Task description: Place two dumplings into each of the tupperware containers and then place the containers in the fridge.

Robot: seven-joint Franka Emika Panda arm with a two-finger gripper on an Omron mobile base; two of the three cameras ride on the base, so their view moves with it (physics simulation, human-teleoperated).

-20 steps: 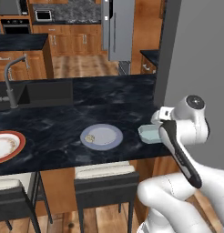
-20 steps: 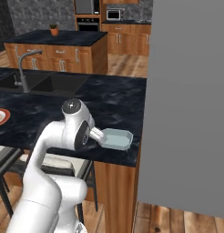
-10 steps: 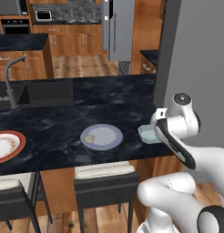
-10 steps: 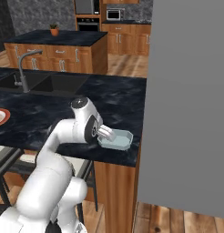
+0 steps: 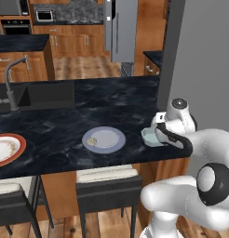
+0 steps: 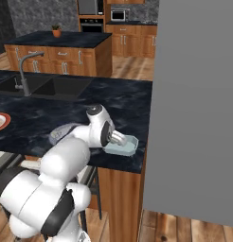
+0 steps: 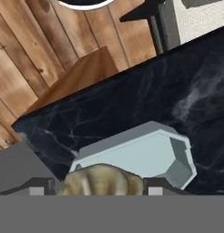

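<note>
Gripper (image 7: 102,190) holds a dumpling (image 7: 101,181) between its two dark tips: lumpy, beige-tan, pleated surface with yellowish speckle, jaws spread fairly wide around it. The dumpling hangs at the near rim of a pale blue-grey tupperware container (image 7: 141,154); I can't tell if it touches the floor of it. Container is shallow, translucent, angular with chamfered corners and a flared rim, flat smooth bottom.

In the base views that container (image 6: 123,146) sits near the counter's front edge at the right end, with the gripper (image 5: 158,135) tucked against it. Counter (image 5: 111,102) is glossy black stone with white veining; wood panels below.

Just left along the counter, a plate: round, shallow, blue-grey, with one small speckled dumpling (image 5: 92,141) lying in its left part. Well apart at the far left, a red-rimmed plate (image 5: 7,148), cut by the frame edge.

Behind, a dark recessed sink (image 5: 46,95) with a curved grey metal faucet (image 5: 11,86). Steel fridge (image 5: 120,28) with long vertical handles stands across the room, doors closed, flanked by wooden cabinets (image 5: 72,44). Two dark-framed stools (image 5: 109,179) with pale cushions sit under the counter.
</note>
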